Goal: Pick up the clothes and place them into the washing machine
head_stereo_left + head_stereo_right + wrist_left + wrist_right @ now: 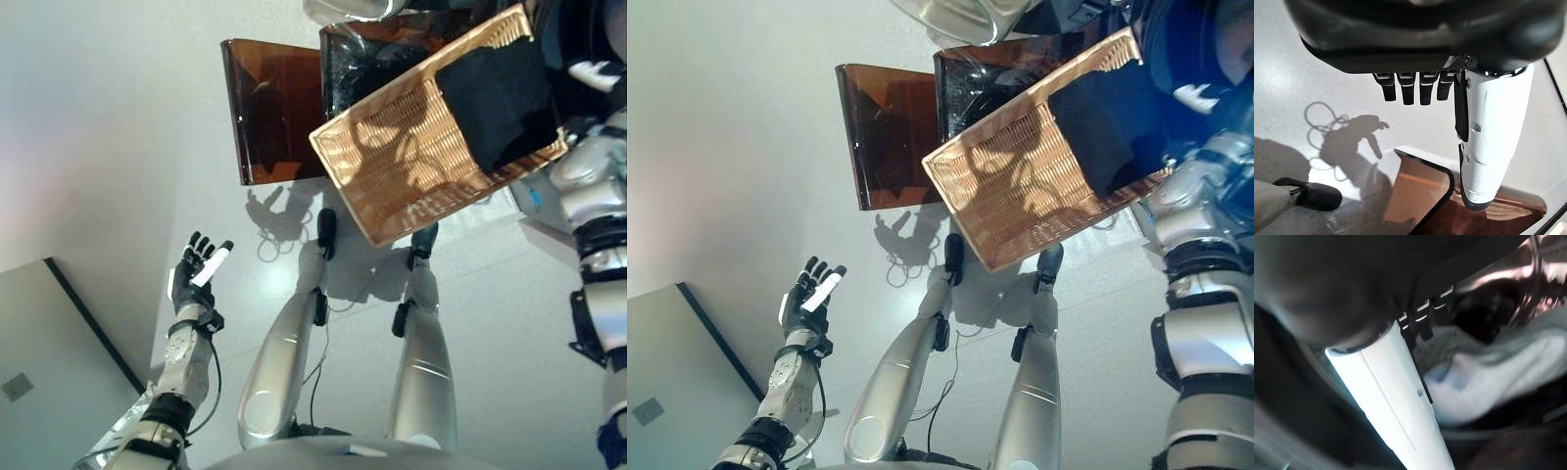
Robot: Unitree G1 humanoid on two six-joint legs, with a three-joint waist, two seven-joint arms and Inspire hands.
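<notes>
Tan wicker basket (411, 166), open lattice weave, lighter rim. Black garment (505, 98) in basket, plain, no pattern. Translucent amber-brown panel, darker brown edge, glossy. Second smoked-dark panel (367, 64) beside it, near black with glints. Pale grey-white floor (118, 147), glossy, no pattern. Matte grey panel (49, 372) lower left with thin black border. Left hand (199, 269) black, white thumb cover. Right hand (1400, 328) dark, white thumb cover; pale grey-white cloth (1498, 372) past it with faint bluish tint, against dark glossy interior.
</notes>
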